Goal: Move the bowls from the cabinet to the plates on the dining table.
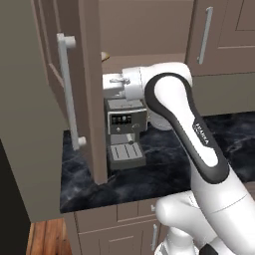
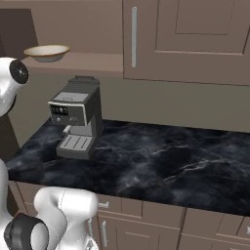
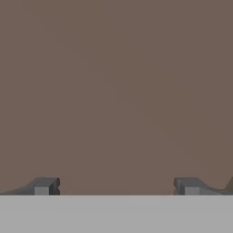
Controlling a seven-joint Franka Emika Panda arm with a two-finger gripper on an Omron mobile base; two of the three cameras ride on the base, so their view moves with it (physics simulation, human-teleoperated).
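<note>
The fingers (image 3: 43,185) are standing wide apart in the hand view, holding nothing and facing a plain brown surface. On the arm (image 1: 199,144), the white part of the forearm is carrying small lettering that reads FRANKA. An open cabinet door (image 1: 74,94) with a long silver handle is hanging at left. The cream bowl (image 2: 47,52) is sitting on the brown shelf (image 2: 83,62) above a coffee machine (image 2: 75,122), which is resting on the glossy black marble counter (image 2: 166,161).

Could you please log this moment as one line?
gripper: open, empty, facing brown surface | cream bowl: on cabinet shelf | door: open
</note>
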